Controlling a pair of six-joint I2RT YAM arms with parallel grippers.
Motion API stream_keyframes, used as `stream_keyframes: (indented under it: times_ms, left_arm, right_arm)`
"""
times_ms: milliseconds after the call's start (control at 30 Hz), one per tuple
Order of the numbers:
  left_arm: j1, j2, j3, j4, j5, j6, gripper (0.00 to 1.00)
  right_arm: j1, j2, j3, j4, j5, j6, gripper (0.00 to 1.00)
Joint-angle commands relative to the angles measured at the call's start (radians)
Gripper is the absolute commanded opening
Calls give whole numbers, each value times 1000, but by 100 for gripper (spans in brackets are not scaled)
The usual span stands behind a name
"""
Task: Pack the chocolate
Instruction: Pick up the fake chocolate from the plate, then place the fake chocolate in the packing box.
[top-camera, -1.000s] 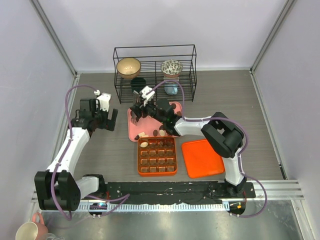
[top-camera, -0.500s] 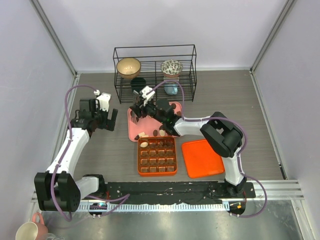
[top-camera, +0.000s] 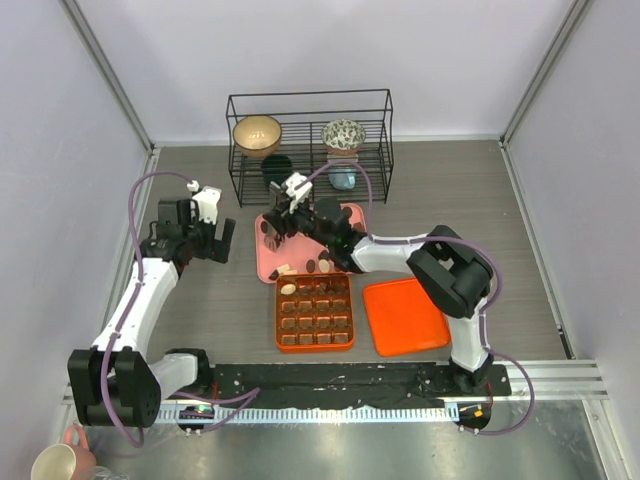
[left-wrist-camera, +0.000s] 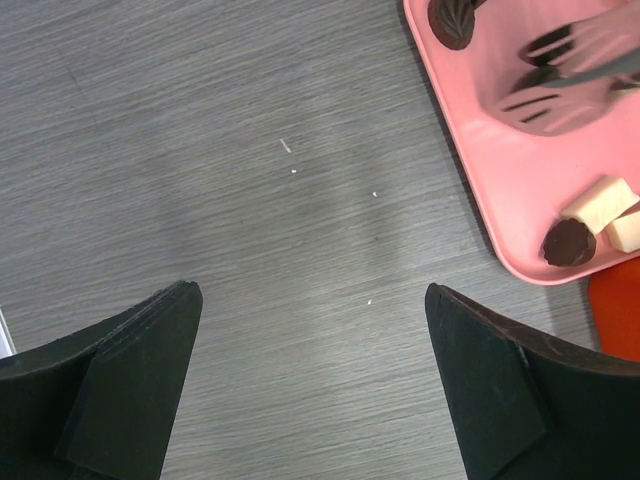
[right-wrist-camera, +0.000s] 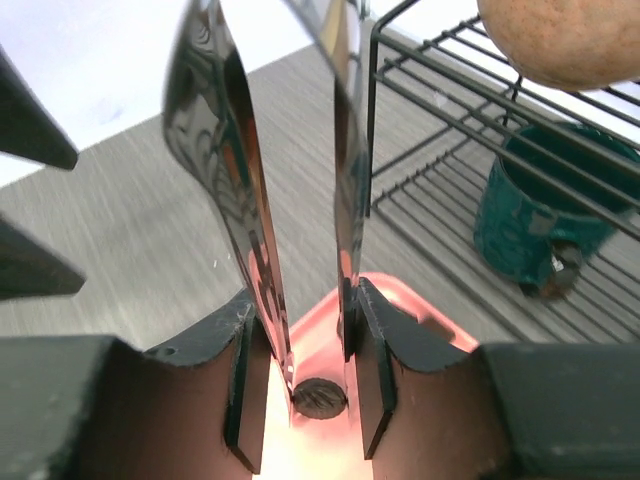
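Observation:
Several pieces of chocolate lie on the pink tray (top-camera: 268, 262): a cream one (top-camera: 283, 269) and dark ones (top-camera: 313, 266). The orange gridded box (top-camera: 315, 312) in front of it holds a cream piece (top-camera: 289, 289). My right gripper (top-camera: 300, 213) (right-wrist-camera: 308, 300) is shut on metal tongs (right-wrist-camera: 225, 170). Their tips stand on either side of a dark round chocolate (right-wrist-camera: 319, 398) on the tray's far left part. My left gripper (top-camera: 210, 245) (left-wrist-camera: 312, 300) hangs open over bare table left of the tray (left-wrist-camera: 500, 200), where a dark piece (left-wrist-camera: 569, 242) and a cream piece (left-wrist-camera: 598, 200) show.
A black wire rack (top-camera: 310, 145) behind the tray holds a tan bowl (top-camera: 257, 133), a patterned bowl (top-camera: 343, 135) and a teal mug (right-wrist-camera: 540, 220). An orange lid (top-camera: 403, 315) lies right of the box. A cream mug (top-camera: 55, 462) sits at the near left corner.
My right gripper has squeezed the tongs narrower around the dark chocolate and shifted slightly right. The left arm has not moved.

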Motion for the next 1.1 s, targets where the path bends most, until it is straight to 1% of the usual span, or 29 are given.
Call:
stream_keyframes:
  times_ms: [0,67,133,167,267,333,367,467,667,900,1067]
  left_arm:
    - [7,-26,-18,10,13,4,100]
    - [7,-23,-26,14,20,4,100]
    - [7,-20,-29,19,23,1,100]
    - [7,-20,-32,22,25,1,100]
    - [7,-16,-38,31,23,2,100]
    - [7,-9,-35,31,23,1,100]
    - [7,-6,-32,31,26,-1,100]
    - [7,5,-28,28,26,-8,100]
    - [7,7,-26,28,36,-22,100]
    - [7,4,-9,14,30,-22,100]
    - [7,-4,-12,13,22,-11,100]
  right_arm:
    - [8,-196,-56,13,13,-21,22]
    - [17,-283,-99,-20,16,-44,21]
    - [26,-340,-159,-40,16,-40,21]
    - [37,-404,-179,-50,16,-38,20]
    - [68,-516,-259,-97,23,-35,21]
    - [86,-570,-314,-132,37,-35,20]
    - [108,-613,-328,-148,46,-35,20]
    - [144,-674,-368,-198,59,-32,21]
    - [183,-704,-400,-211,53,16,20]
    - [217,-649,-400,-169,45,59,21]
    - [238,-618,-402,-148,40,86,23]
